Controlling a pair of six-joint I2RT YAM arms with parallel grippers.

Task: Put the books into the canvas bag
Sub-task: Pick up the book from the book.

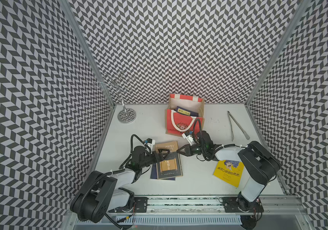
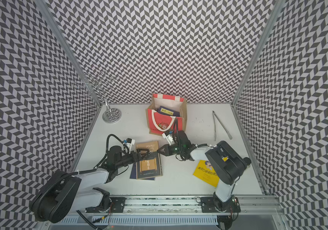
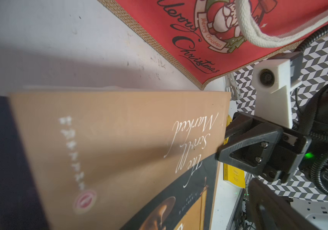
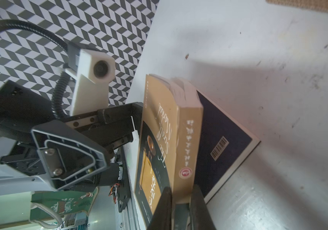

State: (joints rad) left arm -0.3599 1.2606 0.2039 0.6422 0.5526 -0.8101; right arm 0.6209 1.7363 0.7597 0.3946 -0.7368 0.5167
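**A:** Status on the books?
**B:** Partway. The bag (image 1: 185, 119) is standing upright at the back of the table (image 1: 149, 129), mouth open. A labelled book (image 1: 182, 112), navy, is lying inside with more navy beside it. The count is hard to read from above.
**A:** What's waiting outside?
**B:** The tan book (image 1: 168, 159) is held raised over a navy book (image 1: 152, 172) mid-table, near the bag's front. The yellow book (image 1: 228, 172) is sitting well apart, by the right arm.
**A:** Grippers?
**B:** The right gripper (image 1: 178, 150) is pinching the tan book's edge, fingers (image 4: 163, 209) either side of the spine. The left gripper (image 1: 163, 155) is hovering wide open over the cover, holding nothing.
**A:** Anything else?
**B:** Tongs (image 1: 237, 125) and a wire stand (image 1: 126, 114) are sitting off to the sides.
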